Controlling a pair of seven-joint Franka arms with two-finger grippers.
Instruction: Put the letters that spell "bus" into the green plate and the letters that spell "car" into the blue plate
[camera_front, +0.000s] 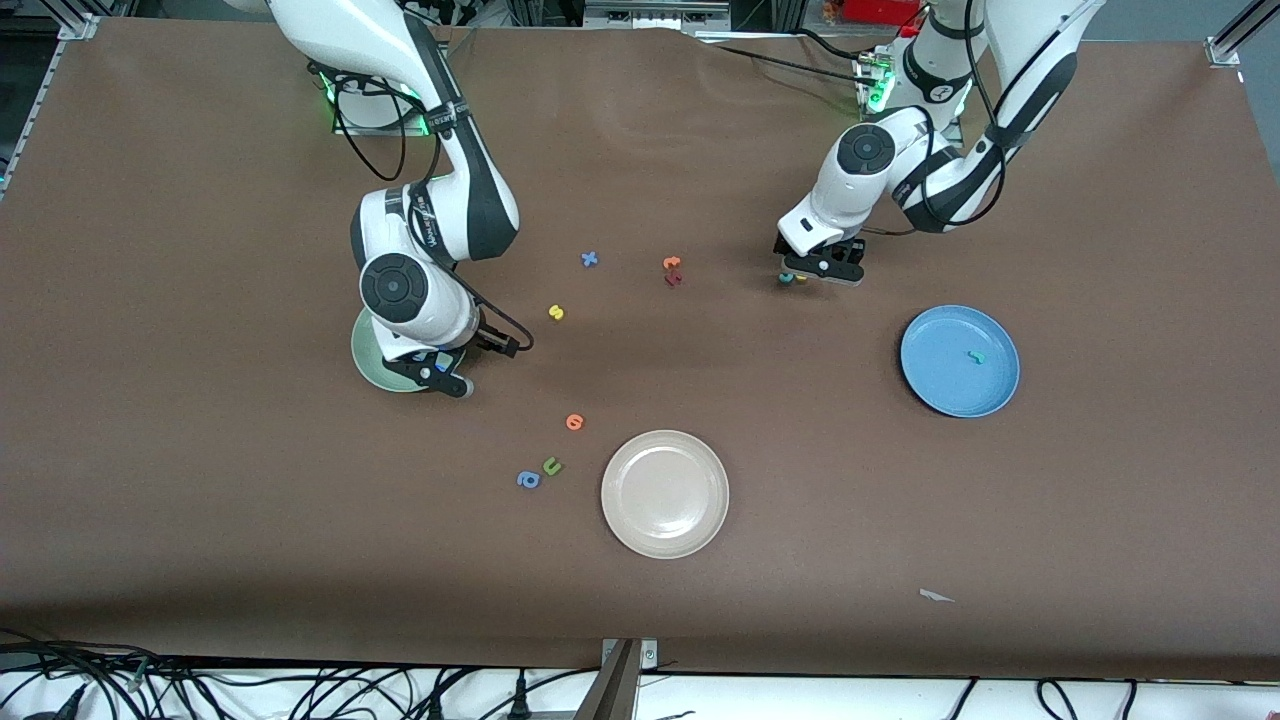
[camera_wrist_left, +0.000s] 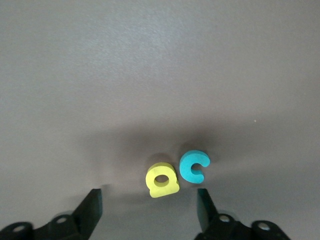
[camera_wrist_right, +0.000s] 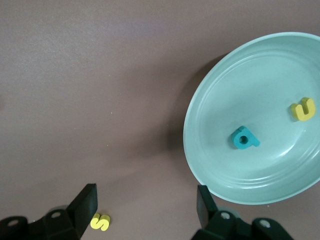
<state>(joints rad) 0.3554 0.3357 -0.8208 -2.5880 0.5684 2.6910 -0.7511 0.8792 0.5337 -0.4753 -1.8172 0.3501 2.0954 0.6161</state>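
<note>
Plates sorted by word: green plate (camera_wrist_right: 220, 95) holds teal b (camera_wrist_right: 244, 138) and yellow u (camera_wrist_right: 303, 109) under open, empty right gripper (camera_wrist_right: 146, 212), s (camera_front: 556, 313) at its 2 o'clock, blue plate (camera_front: 930, 390) holds r (camera_front: 975, 355), open left gripper (camera_wrist_left: 149, 212) over a (camera_wrist_left: 162, 181), c (camera_wrist_left: 193, 166).

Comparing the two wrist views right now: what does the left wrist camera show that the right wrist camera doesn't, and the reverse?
Only the left wrist view shows the yellow a and the teal c, lying side by side on the brown table just ahead of the left gripper, whose jaws stand open.

Only the right wrist view shows the green plate holding the teal b and the yellow u, plus the yellow s on the table by the right gripper, jaws open.

Both show brown tabletop and an empty gripper.
</note>
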